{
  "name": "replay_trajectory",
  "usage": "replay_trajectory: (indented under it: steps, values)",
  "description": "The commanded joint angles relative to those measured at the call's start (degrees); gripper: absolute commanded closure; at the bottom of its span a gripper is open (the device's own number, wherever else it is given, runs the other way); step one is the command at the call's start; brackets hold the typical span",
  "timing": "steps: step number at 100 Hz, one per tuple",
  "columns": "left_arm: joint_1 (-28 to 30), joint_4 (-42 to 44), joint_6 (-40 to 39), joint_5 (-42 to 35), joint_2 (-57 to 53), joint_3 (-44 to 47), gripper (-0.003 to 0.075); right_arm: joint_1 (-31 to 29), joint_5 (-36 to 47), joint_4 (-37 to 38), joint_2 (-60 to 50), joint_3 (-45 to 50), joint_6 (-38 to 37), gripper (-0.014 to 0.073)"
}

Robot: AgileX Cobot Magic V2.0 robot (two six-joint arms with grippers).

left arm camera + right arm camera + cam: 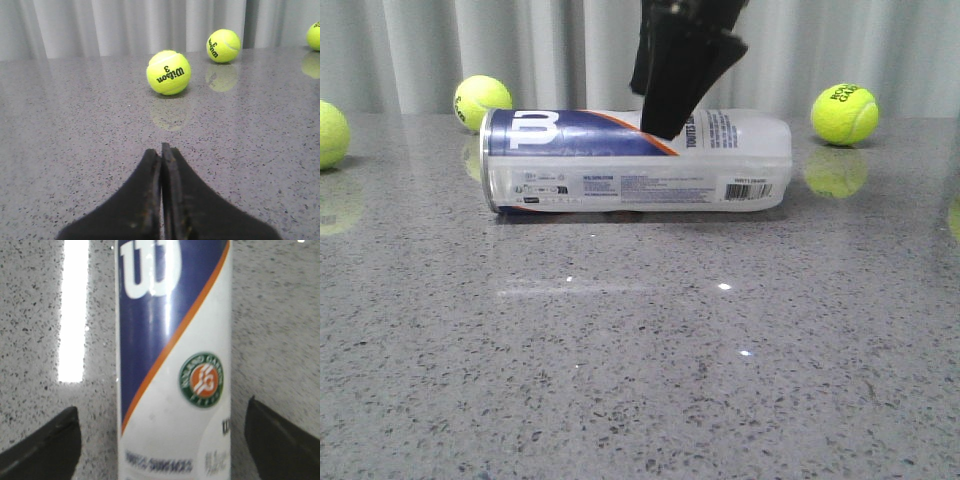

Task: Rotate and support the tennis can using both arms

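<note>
The tennis can point(630, 170) lies on its side on the grey speckled table point(640, 380), silver rim to the left and barcode at the right end. My right gripper point(665, 128) hangs over the can's middle from above. In the right wrist view the can point(172, 365) runs between the fingers of the right gripper point(161, 407), which is open, with a gap of table showing on each side. My left gripper point(161, 148) is shut and empty, low over bare table, facing tennis balls. It does not show in the front view.
Tennis balls lie behind the can at the left point(482, 102), at the right point(844, 113) and at the far left edge point(325, 133). The left wrist view shows three balls, the nearest point(168, 72) ahead of the fingers. A grey curtain closes the back.
</note>
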State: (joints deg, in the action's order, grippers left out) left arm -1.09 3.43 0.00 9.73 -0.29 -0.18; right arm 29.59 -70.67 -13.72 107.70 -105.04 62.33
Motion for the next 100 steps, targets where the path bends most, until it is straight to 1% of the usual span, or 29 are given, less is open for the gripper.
replay_trajectory:
  steps: [1, 3, 4, 5, 8, 10, 11, 12, 15, 17, 20, 21, 25, 39, 44, 54, 59, 78, 85, 100]
  values:
    - [-0.46, -0.08, 0.0, -4.4, -2.19, 2.81, 0.0741, -0.07, -5.78, 0.14, -5.22, -1.88, -3.95, 0.01]
    - [-0.46, -0.08, 0.0, -4.4, -2.19, 2.81, 0.0741, -0.07, -5.78, 0.19, -5.62, -1.88, -5.45, 0.0137]
    - [-0.46, -0.08, 0.0, -4.4, -2.19, 2.81, 0.0741, -0.07, -5.78, 0.33, -5.93, -1.88, -5.93, 0.0176]
    - [-0.46, -0.08, 0.0, -4.4, -2.19, 2.81, 0.0741, -0.07, -5.78, 0.33, -6.07, -1.88, -6.96, 0.0197]
    - [-0.46, -0.08, 0.0, -4.4, -2.19, 2.81, 0.0741, -0.07, -5.78, 0.48, -6.66, -1.88, -8.91, 0.0306]
    - [-0.46, -0.08, 0.0, -4.4, -2.19, 2.81, 0.0741, -0.07, -5.78, 0.58, -7.02, -1.88, -10.29, 0.0351]
    - [-0.46, -0.08, 0.0, -4.4, -2.19, 2.81, 0.0741, -0.07, -5.78, 0.63, -7.3, -1.88, -10.72, 0.0395]
    - [-0.46, -0.08, 0.0, -4.4, -2.19, 2.81, 0.0741, -0.07, -5.78, 0.63, -7.46, -1.88, -11.57, 0.0417]
    - [-0.46, -0.08, 0.0, -4.4, -2.19, 2.81, 0.0741, -0.07, -5.78, 0.65, -7.89, -1.88, -13.21, 0.0524]
    - [-0.46, -0.08, 0.0, -4.4, -2.19, 2.81, 0.0741, -0.07, -5.78, 0.65, -8.23, -1.88, -14.46, 0.0564]
    - [-0.46, -0.08, 0.0, -4.4, -2.19, 2.81, 0.0741, -0.07, -5.78, 0.65, -8.71, -1.88, -15.93, 0.0659]
    - [-0.46, -0.08, 0.0, -4.4, -2.19, 2.81, 0.0741, -0.07, -5.78, 0.65, -8.82, -1.88, -16.76, 0.0668]
    - [-0.46, -0.08, 0.0, -4.4, -2.19, 2.81, 0.0741, -0.07, -5.78, 0.65, -9.32, -1.88, -18.57, 0.0654]
    - [-0.46, -0.08, 0.0, -4.4, -2.19, 2.81, 0.0741, -0.12, -5.78, 0.7, -10.2, -1.88, -26.42, 0.0658]
    - [-0.46, -0.08, 0.0, -4.4, -2.19, 2.81, 0.0741, -0.34, -5.78, 0.7, -10.33, -1.88, -32.84, 0.0658]
    - [-0.46, -0.08, 0.0, -4.4, -2.19, 2.81, 0.0741, -1.27, -5.64, 0.97, -10.92, -1.64, -48.43, 0.0658]
    - [-0.46, -0.08, 0.0, -4.4, -2.19, 2.81, 0.0741, -1.94, -5.03, 1.31, -11.67, -0.9, -53.32, 0.0658]
    - [-0.46, -0.08, 0.0, -4.4, -2.19, 2.81, 0.0741, -2.12, 2.13, 5.17, -18.08, 6.43, -63.79, 0.0658]
    - [-0.46, -0.08, 0.0, -4.4, -2.19, 2.81, 0.0741, -2.12, 5.73, 7.1, -21.55, 11.05, -67.45, 0.0658]
    - [-0.46, -0.08, 0.0, -4.4, -2.19, 2.81, 0.0741, -2.48, 11.79, 11.61, -28.64, 21.08, -72.41, 0.0658]
